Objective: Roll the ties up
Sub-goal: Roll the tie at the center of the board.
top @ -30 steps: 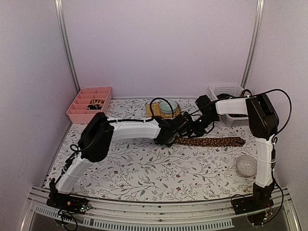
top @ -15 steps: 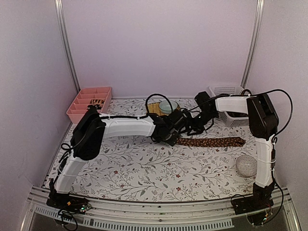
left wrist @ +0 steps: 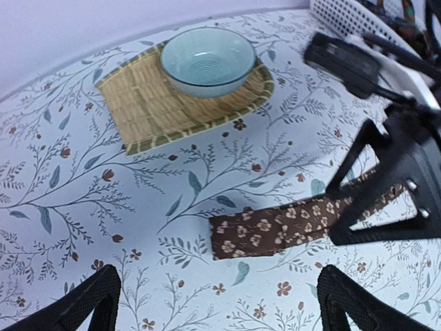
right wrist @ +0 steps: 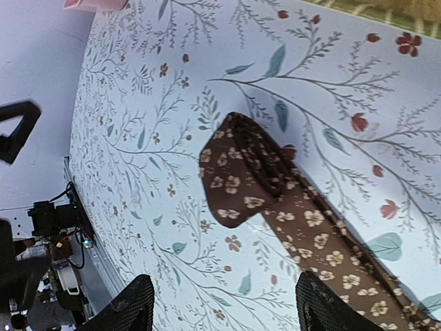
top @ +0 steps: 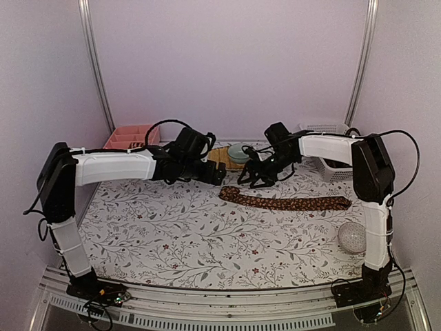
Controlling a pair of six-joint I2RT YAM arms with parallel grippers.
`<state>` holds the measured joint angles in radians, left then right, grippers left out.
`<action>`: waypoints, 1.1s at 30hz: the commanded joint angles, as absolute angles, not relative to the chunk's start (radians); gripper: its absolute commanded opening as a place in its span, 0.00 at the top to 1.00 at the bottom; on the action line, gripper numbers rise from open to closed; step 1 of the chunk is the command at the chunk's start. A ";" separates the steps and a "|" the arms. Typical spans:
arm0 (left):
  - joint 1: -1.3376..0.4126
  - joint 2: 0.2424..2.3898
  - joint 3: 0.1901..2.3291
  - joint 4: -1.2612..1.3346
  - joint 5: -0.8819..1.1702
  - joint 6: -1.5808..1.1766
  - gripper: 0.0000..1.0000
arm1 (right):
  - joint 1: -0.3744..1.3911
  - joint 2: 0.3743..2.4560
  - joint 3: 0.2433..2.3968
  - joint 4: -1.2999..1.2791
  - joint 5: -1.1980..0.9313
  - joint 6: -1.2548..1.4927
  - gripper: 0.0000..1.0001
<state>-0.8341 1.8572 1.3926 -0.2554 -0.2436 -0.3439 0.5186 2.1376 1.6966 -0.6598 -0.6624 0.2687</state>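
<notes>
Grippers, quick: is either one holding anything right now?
Left gripper: open, holding nothing.
Right gripper: open, not gripping the tie.

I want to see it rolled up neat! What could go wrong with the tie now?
The tie has only a small fold at one end, and the left gripper and right gripper are both open, not holding it, so the fold might flop flat. The bowl on its mat sits just behind that end, so an arm reaching in could bump it.
</notes>
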 commanded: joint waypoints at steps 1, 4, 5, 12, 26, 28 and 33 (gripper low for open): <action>-0.724 1.829 1.270 -0.116 -0.050 -0.440 0.03 | 0.544 2.194 1.738 -0.618 -0.710 0.375 0.30; -0.692 1.841 1.242 -0.072 0.009 -0.466 0.06 | 0.547 2.224 1.747 -0.591 -0.728 0.438 0.30; -0.684 1.850 1.240 -0.064 0.026 -0.472 0.08 | 0.549 2.237 1.754 -0.588 -0.732 0.451 0.30; -0.648 1.918 1.238 -0.002 0.111 -0.500 0.18 | 0.556 2.305 1.788 -0.578 -0.726 0.514 0.36; -0.644 1.957 1.259 -0.027 0.093 -0.274 0.24 | 0.556 2.428 1.841 -0.579 -0.707 0.543 0.53; -0.644 1.957 1.259 -0.028 0.113 -0.241 0.24 | 0.556 2.436 1.842 -0.585 -0.699 0.537 0.56; -0.644 1.954 1.267 -0.047 0.120 -0.102 0.18 | 0.556 2.442 1.831 -0.590 -0.679 0.523 0.62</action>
<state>-0.6559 1.9469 1.2427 -0.0257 0.1051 -0.2481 0.5537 2.3543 1.8141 -0.5827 -0.7074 0.5346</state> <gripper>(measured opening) 0.796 0.397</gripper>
